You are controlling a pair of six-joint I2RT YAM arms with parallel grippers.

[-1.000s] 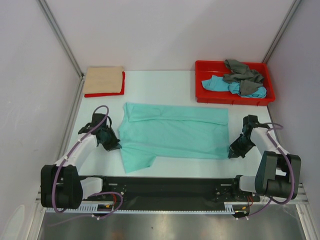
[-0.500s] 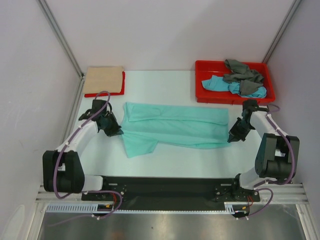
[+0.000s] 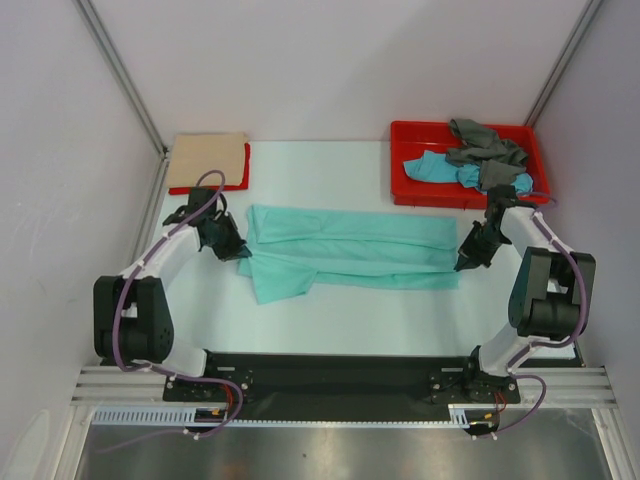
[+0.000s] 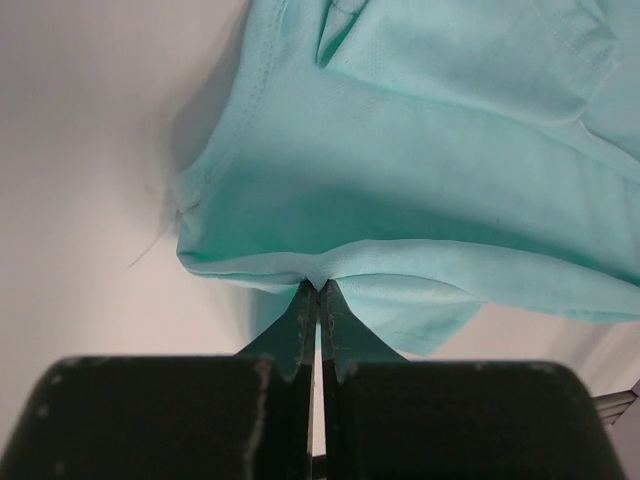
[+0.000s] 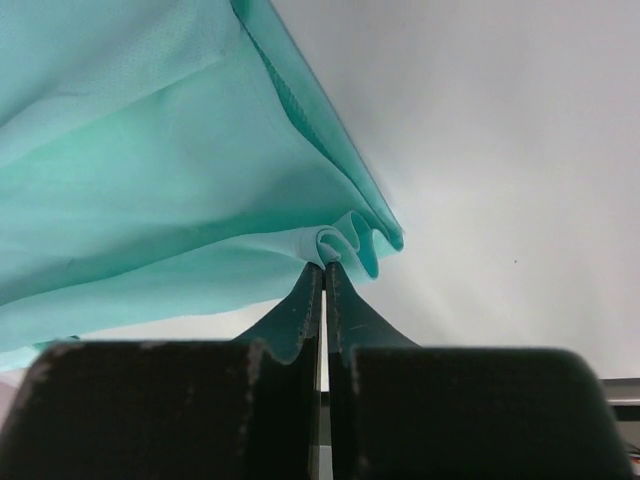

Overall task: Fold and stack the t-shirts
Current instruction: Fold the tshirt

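Observation:
A mint-green t-shirt (image 3: 350, 252) lies across the middle of the table, its near edge lifted and carried toward its far edge. My left gripper (image 3: 240, 252) is shut on its left near edge (image 4: 315, 275), and my right gripper (image 3: 462, 263) is shut on a bunched fold at its right near corner (image 5: 335, 245). Both pinch cloth at the very fingertips. One sleeve (image 3: 280, 283) trails onto the table at the near left. A folded beige t-shirt (image 3: 207, 160) rests on a folded red one (image 3: 245, 170) at the back left.
A red plastic tray (image 3: 400, 180) at the back right holds a crumpled grey shirt (image 3: 485, 145) and a turquoise-blue shirt (image 3: 435, 168). White walls with metal posts close in the left, right and back sides.
Both grippers have moved away from the arm bases toward the back, carrying the green shirt's near edge over itself. The visible cloth is now a narrower band.

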